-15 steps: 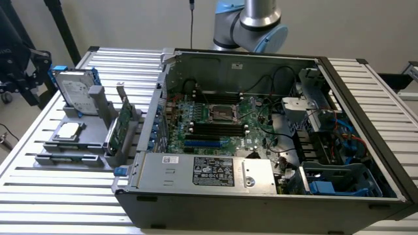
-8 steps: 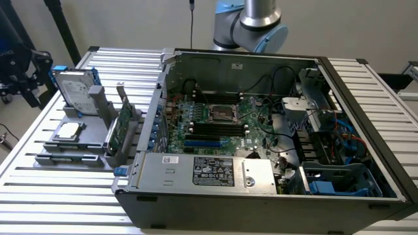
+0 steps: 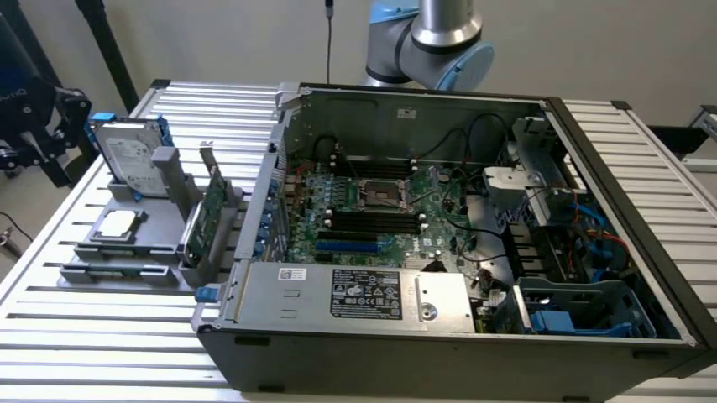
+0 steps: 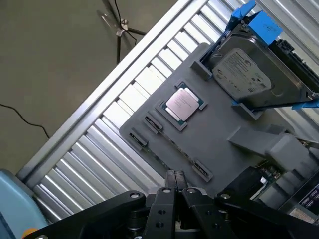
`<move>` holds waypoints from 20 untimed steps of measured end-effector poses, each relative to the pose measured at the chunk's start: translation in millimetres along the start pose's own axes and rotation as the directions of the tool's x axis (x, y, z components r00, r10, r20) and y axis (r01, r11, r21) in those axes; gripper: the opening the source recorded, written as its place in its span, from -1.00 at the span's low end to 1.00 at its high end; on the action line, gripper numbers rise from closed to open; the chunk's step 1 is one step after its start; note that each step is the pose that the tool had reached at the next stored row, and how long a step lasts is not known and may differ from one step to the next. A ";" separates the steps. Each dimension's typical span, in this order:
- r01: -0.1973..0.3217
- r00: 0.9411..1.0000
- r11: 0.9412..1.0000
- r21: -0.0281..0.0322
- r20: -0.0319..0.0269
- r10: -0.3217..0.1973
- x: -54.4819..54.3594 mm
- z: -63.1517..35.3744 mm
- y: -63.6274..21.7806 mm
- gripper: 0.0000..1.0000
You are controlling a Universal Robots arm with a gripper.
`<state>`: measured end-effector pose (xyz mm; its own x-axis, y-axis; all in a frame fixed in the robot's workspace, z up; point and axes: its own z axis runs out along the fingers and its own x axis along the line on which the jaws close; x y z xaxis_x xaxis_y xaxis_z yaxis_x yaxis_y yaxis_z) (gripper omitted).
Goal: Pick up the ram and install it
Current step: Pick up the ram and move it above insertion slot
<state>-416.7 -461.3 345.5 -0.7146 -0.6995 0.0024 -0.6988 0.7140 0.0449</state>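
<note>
Wrist view, pincer (image 4: 175, 181) closed, empty, over grey tray (image 4: 214, 134); slatted aluminium table (image 4: 124, 107), grey floor (image 4: 50, 59)

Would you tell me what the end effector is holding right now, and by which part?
Nothing is held; the end effector is shut with nothing in it.
</note>
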 end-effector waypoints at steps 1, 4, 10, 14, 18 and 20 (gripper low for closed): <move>0.018 1.000 1.000 0.000 -0.001 -0.018 0.0 0.5 0.1 -0.79; 0.073 0.997 0.997 0.000 -0.003 -0.073 0.0 2.0 -0.1 -0.79; 0.181 0.983 0.983 0.000 -0.008 -0.181 0.0 5.2 -0.2 -0.79; 0.252 0.968 0.968 -0.001 -0.012 -0.252 0.0 7.3 -0.3 -0.79; 0.321 0.947 0.947 -0.002 -0.015 -0.321 0.0 9.3 -0.4 -0.79; 0.356 0.934 0.935 -0.002 -0.016 -0.356 0.0 10.1 -0.4 -0.79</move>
<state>-416.7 -461.3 335.4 -0.4185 -0.9082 0.0024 -0.9073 0.4181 0.0446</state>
